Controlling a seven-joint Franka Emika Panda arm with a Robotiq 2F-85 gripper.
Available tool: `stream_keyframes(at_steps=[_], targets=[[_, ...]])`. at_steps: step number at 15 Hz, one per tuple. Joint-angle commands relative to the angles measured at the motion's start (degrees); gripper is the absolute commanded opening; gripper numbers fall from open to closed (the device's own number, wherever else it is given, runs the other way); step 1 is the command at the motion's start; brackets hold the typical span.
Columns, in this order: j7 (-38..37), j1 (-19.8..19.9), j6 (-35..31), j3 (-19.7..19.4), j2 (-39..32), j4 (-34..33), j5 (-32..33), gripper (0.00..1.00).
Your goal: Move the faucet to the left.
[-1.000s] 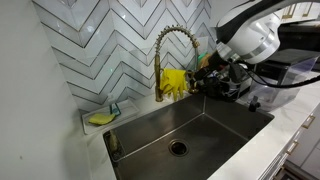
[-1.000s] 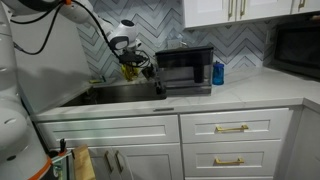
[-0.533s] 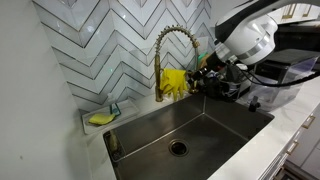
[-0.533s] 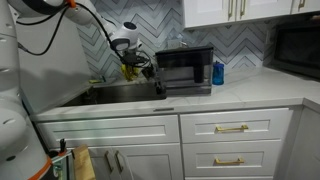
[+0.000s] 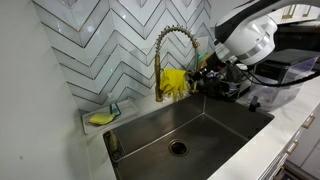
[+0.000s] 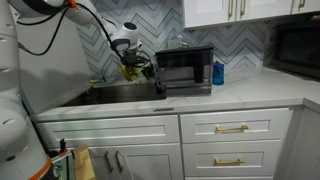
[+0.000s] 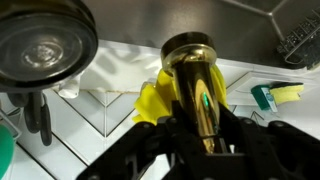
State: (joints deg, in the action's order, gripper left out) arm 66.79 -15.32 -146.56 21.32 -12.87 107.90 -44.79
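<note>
The dark fingers straddle the faucet's smooth brass pipe and clamp it. Limp yellow gloves hang just behind the faucet. In an exterior view its spring-coiled gooseneck arches above the deep steel sink, glossy herringbone tiles behind, open air on the left, the robot's arm close on the right.
</note>
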Motion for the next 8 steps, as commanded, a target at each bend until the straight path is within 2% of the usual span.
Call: stream_keyframes(at_steps=[1,8], targets=[[0.2,0.4,-0.3,0.2,-0.6,1.3,0.2,0.11],[0.6,1.0,-1.0,0.4,-2.2,3.7,-0.9,0.11]])
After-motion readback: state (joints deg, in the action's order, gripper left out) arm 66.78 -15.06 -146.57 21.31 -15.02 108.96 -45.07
